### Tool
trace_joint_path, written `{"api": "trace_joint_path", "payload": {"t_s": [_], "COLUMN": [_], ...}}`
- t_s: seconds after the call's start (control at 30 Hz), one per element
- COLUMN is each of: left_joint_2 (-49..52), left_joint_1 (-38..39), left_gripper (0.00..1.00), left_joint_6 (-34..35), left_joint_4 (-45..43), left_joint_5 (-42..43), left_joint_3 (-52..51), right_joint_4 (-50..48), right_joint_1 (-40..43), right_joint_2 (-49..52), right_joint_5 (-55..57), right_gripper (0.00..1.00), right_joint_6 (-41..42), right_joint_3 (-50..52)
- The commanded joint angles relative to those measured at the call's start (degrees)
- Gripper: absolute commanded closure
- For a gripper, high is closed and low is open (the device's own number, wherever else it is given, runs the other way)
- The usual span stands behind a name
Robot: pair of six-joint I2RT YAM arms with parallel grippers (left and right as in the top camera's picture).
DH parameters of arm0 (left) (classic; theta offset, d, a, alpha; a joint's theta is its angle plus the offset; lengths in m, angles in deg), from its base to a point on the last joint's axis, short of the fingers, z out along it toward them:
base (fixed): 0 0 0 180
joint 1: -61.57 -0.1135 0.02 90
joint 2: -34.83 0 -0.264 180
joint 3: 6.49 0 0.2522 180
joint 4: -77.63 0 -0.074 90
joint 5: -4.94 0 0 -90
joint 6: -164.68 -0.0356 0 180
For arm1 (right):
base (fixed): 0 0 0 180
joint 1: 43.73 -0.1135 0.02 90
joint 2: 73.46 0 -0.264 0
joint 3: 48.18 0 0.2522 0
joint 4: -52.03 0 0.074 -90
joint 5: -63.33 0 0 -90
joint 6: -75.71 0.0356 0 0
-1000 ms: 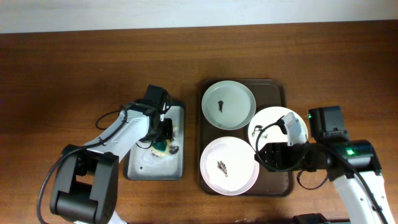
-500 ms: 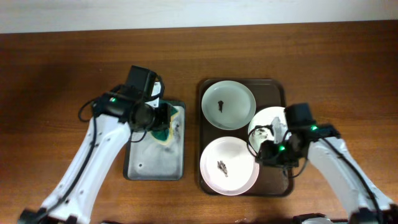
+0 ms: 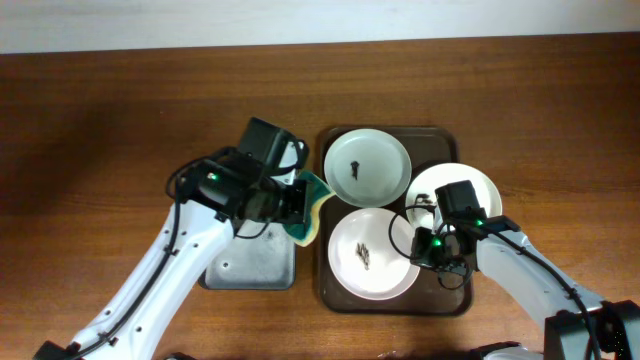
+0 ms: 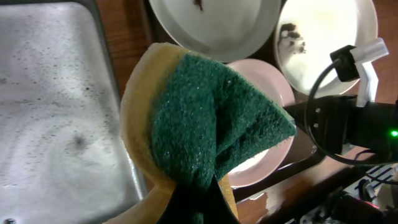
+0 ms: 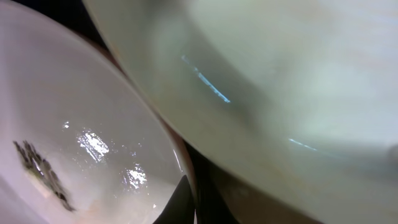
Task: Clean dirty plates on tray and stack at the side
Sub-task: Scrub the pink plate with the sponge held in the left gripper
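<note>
"Where were the plates when you looked?"

"All three sat on the tray [image 3: 440,302], right of centre in the overhead view. The upper plate [image 3: 367,167] lay at the tray's top left with a dark speck in its middle. The right plate [image 3: 460,190] was against the right rim. The lower plate [image 3: 372,255] was at the bottom with dark crumbs at its centre, and its edge overlapped the right plate's."

"And the arms?"

"The left gripper [image 3: 292,205] was squeezed shut on a sponge [image 3: 312,207], which was folded with the green scouring face outward and the yellow foam behind. It hung at the centre of the frame, over the gap between the wet grey tray [image 3: 250,268] and the brown tray's left rim. In the left wrist view the sponge [image 4: 211,124] filled the middle, with the plates beyond it."

"The other one?"

"The right gripper [image 3: 420,246] was down at the lower plate's right rim. The right wrist view showed that rim running between its dark fingers [image 5: 182,200], so it looked clamped on that plate. Everything stood on a brown wooden table [image 3: 100,120]."
</note>
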Motion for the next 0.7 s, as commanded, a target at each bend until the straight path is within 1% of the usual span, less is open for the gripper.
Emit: {"api": "trace_joint_path", "payload": {"t_s": [0.0,0.07,0.17,0.27,0.37,0.5,0.6,0.67], "left_joint_2": [2.4,5.5,12.4,19.8,26.2,31.5,34.3,35.9], "left_joint_1": [3.8,6.3,10.5,14.8,17.8,20.9,22.0,21.7], "left_gripper": [1.00,1.00,1.00,1.00,1.00,1.00,1.00,1.00], "left_joint_6": [6.5,8.7,14.2,18.0,23.7,23.8,25.2,25.4], "left_joint_4": [-1.6,-3.9,-8.3,-14.8,-18.4,-26.3,-25.6,-23.5], "left_joint_5": [-2.4,-2.6,-2.3,1.2,2.6,7.2,6.6,2.5], "left_joint_3": [0.2,0.2,0.1,0.1,0.1,0.1,0.1,0.1], "right_joint_4": [-0.6,-0.2,0.0,0.0,0.1,0.1,0.1,0.1], "right_joint_1": [0.0,0.0,0.0,0.0,0.0,0.0,0.0,0.0], "right_joint_2": [0.6,0.6,0.6,0.6,0.6,0.6,0.6,0.6], "right_joint_5": [7.7,7.6,7.6,7.6,7.6,7.6,7.6,7.5], "right_gripper": [0.96,0.96,0.96,0.96,0.96,0.96,0.96,0.96], "right_joint_6": [4.7,4.5,4.3,4.3,4.3,4.3,4.3,4.3], "right_joint_3": [0.5,0.5,0.5,0.5,0.5,0.5,0.5,0.5]}}
